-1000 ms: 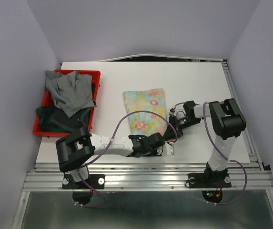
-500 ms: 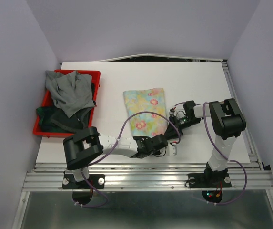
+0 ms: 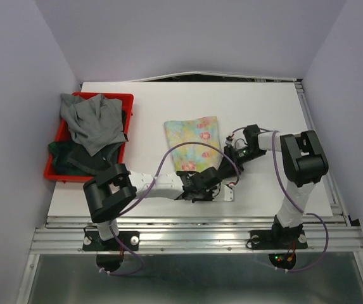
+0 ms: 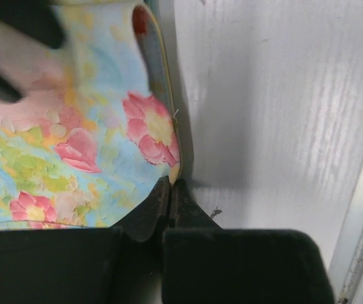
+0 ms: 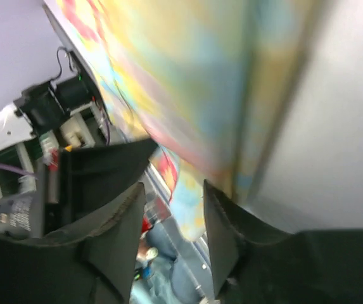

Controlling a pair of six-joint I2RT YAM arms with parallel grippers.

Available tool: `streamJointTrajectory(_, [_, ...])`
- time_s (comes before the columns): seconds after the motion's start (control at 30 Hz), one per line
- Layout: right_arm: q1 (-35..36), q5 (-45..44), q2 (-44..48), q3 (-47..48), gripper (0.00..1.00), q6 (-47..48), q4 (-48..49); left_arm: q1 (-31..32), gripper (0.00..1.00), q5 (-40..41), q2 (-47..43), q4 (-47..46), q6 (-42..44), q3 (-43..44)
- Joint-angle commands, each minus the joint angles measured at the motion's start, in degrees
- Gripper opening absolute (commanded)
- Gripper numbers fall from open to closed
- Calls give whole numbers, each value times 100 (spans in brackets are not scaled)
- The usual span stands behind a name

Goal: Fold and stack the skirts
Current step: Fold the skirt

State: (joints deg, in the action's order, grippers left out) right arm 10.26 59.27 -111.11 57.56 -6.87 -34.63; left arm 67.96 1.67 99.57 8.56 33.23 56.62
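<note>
The pastel floral skirt [image 3: 191, 136] lies flat in the middle of the white table [image 3: 263, 107]. My left gripper [image 3: 215, 177] is at its near right corner. In the left wrist view its jaws [image 4: 170, 189] are shut on the raised edge of the floral skirt [image 4: 73, 145]. My right gripper [image 3: 229, 157] is at the skirt's right edge. In the blurred right wrist view its jaws [image 5: 171, 228] stand open, with the skirt [image 5: 219, 76] just beyond the fingertips. A grey skirt [image 3: 92, 123] is heaped over darker ones [image 3: 67, 158] in the bin.
The red plastic bin [image 3: 99, 96] stands at the table's left side, its near end hanging towards the table edge. Metal rails [image 3: 200, 237] run along the near edge, and a rail [image 3: 314, 126] borders the right side. Purple cables loop over both arms.
My left gripper has shut on the floral skirt's near right edge. My right gripper has moved slightly further away along the skirt's right edge and opened wider.
</note>
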Motion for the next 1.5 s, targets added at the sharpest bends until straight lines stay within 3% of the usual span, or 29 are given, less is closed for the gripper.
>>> streamJointTrajectory(0.0, [-33, -442, 450, 983, 54, -112, -26, 50, 0, -1115, -262, 980, -27, 191])
streamJointTrajectory(0.17, [-33, -653, 196, 2390, 63, -191, -52, 50, 0, -1450, -447, 1359, -150, 393])
streamJointTrajectory(0.43, [-33, -618, -666, 3472, 60, -261, 158, 41, 0, -1863, -675, 1737, -370, 675])
streamJointTrajectory(0.67, [-33, -109, -904, 2674, 56, -763, 1151, -134, 0, -2118, -711, 1966, -502, 1035])
streamJointTrajectory(1.23, [-33, 533, 432, 1347, 54, -666, 844, -459, 0, -2206, -755, 2273, -467, 1378])
streamJointTrajectory(1.47, [-33, 191, 55, 722, 48, 115, 519, -512, 0, -2197, -755, 2352, -484, 1536])
